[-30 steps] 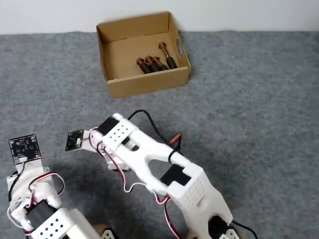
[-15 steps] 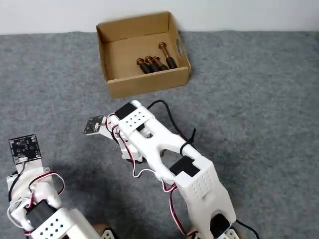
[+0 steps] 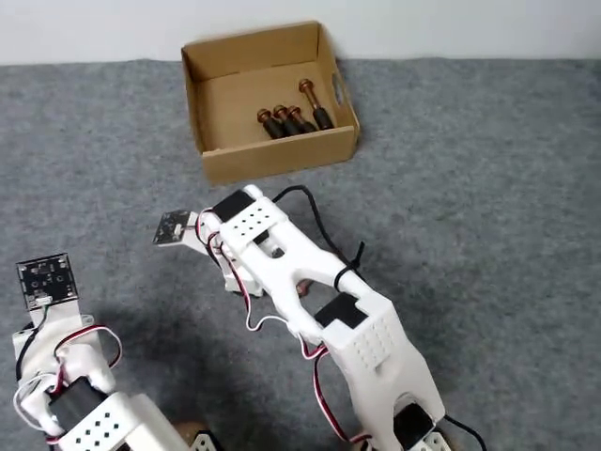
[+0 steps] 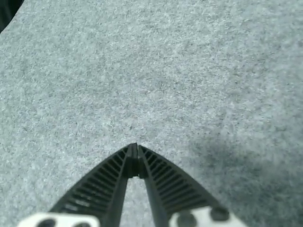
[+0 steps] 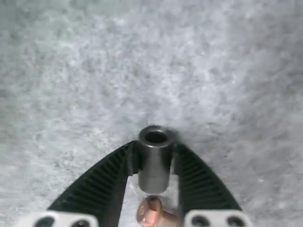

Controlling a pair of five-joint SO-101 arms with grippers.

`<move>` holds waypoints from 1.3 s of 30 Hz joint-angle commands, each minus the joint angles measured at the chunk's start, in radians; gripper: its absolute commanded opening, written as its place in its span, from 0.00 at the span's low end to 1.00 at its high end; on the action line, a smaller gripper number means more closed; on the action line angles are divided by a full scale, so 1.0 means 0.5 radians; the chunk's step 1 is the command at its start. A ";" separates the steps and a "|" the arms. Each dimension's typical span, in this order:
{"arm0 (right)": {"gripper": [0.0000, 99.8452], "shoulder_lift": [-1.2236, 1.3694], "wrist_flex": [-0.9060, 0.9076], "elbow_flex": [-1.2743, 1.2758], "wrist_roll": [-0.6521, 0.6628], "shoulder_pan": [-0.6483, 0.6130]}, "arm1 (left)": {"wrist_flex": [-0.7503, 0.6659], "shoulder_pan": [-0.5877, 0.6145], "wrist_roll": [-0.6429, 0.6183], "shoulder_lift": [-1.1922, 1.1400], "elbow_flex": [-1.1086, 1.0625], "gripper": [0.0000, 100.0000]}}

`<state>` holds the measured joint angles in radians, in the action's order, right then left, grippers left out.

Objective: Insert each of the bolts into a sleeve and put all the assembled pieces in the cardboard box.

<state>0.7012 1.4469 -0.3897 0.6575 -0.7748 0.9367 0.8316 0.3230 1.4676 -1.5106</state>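
Four bolts (image 3: 280,116) lie in the box (image 3: 277,156) at twelve o'clock; right gripper (image 5: 155,148) pinches a sleeve (image 5: 154,165); left gripper (image 4: 137,149) closed, tips touching, empty

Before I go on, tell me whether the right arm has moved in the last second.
Yes. The right arm has swung nearer the front wall of the cardboard box.

The counter (image 3: 488,207) is speckled grey. The box (image 3: 272,158) is plain brown; the pieces (image 3: 291,119) inside the box are copper and black. The right gripper (image 5: 154,152) is ribbed black, its sleeve (image 5: 154,168) dark grey.
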 commanded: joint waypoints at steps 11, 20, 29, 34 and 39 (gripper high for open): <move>0.01 -0.400 0.416 -0.009 -0.141 0.155 | 0.089 0.003 -0.018 0.018 0.170 0.00; 0.01 -0.956 0.698 0.009 -0.368 0.505 | 0.485 -0.362 -0.368 0.018 0.440 0.01; 0.01 -1.711 0.698 0.319 -0.896 0.882 | 0.451 -0.893 -0.761 0.003 0.606 0.07; 0.01 -2.171 0.698 0.712 -1.031 1.162 | 0.454 -1.310 -0.795 0.000 0.701 0.02; 0.01 -2.561 0.695 0.991 -1.071 1.468 | 0.454 -1.645 -0.795 -0.003 0.695 0.00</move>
<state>-0.4557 1.7538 0.0660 0.1404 -0.1227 1.1822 0.0936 -0.0652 1.4676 -1.1991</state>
